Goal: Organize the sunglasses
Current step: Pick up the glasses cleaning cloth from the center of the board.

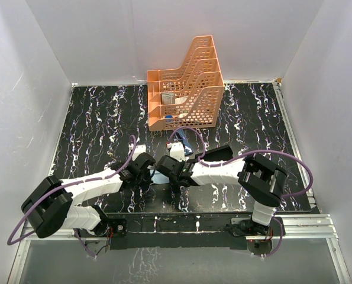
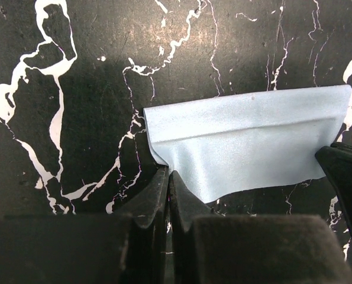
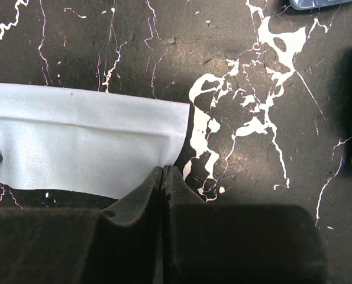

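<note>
White-walled booth around black, white-veined marble tabletop (image 1: 93, 118). At far edge, one orange perforated plastic tiered rack (image 1: 187, 89), parked away from the work. One pale blue rectangular cloth (image 2: 246, 142) lying creased mid-tabletop, stretched between two tools: left tool (image 2: 167, 174) closed on one near corner, right tool (image 3: 164, 170) closed on the other, probably for folding. One pair of thin blue-framed folded sunglasses (image 1: 186, 144) just beyond right tool, untouched, partly hidden.

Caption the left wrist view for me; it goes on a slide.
The left gripper pinches a corner of the pale blue cloth on the black marbled table.
</note>
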Available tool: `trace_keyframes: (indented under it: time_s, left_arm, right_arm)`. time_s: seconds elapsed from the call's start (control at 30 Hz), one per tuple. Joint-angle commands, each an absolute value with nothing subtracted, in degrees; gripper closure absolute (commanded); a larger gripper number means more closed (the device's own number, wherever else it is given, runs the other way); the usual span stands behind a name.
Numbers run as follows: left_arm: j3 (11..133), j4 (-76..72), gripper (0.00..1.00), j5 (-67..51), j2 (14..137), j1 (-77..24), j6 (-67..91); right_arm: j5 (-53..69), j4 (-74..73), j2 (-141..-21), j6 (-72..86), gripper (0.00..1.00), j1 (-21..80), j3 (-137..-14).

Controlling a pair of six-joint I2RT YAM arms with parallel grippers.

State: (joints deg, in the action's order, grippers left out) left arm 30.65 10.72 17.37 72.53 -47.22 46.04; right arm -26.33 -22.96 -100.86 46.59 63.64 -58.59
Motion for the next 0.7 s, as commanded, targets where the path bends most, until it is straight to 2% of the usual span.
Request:
trace_keyframes:
  time_s: [0.0,0.67]
  left_arm:
    - [34.1,16.2,1.00,17.3,73.5,-47.6,44.4]
    - [41.7,16.7,1.00,16.8,77.8,-47.8,43.9]
  right_arm:
    - [-25.7,-26.4,-100.6,46.0,1.00,64.1,-57.8]
    - [-33.5,-30.7,-93.0,43.1,1.00,62.4,-59.4]
